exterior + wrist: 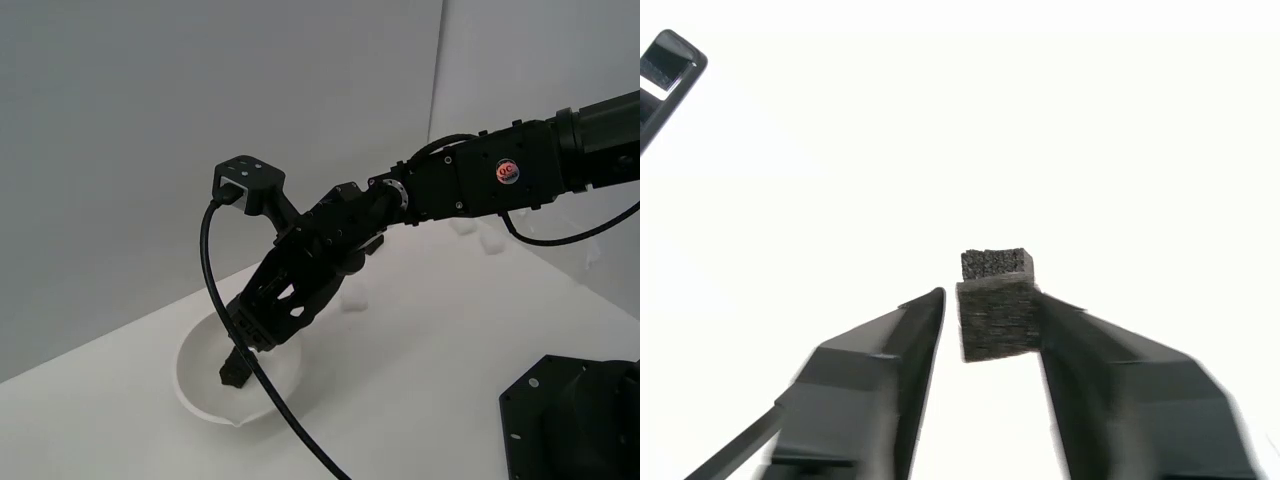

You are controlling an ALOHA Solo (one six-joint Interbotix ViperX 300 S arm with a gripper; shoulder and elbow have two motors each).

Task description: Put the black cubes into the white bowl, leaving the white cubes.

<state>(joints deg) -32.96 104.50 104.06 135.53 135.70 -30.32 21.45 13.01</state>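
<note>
Jaws over bowl, black cube between them

Gripper (233, 372) reached down into the white bowl (200, 385), which sat on the table (420, 380) toward the exterior view's left. Wrist view showed one black cube (998, 320) between the jaws: touching one finger, a thin gap at the other, so the jaws stood slightly parted and grip could not be confirmed. A second black cube (996, 264) lay just beyond it. White cubes (355, 293) sat on the table farther back, well apart from the bowl.
</note>
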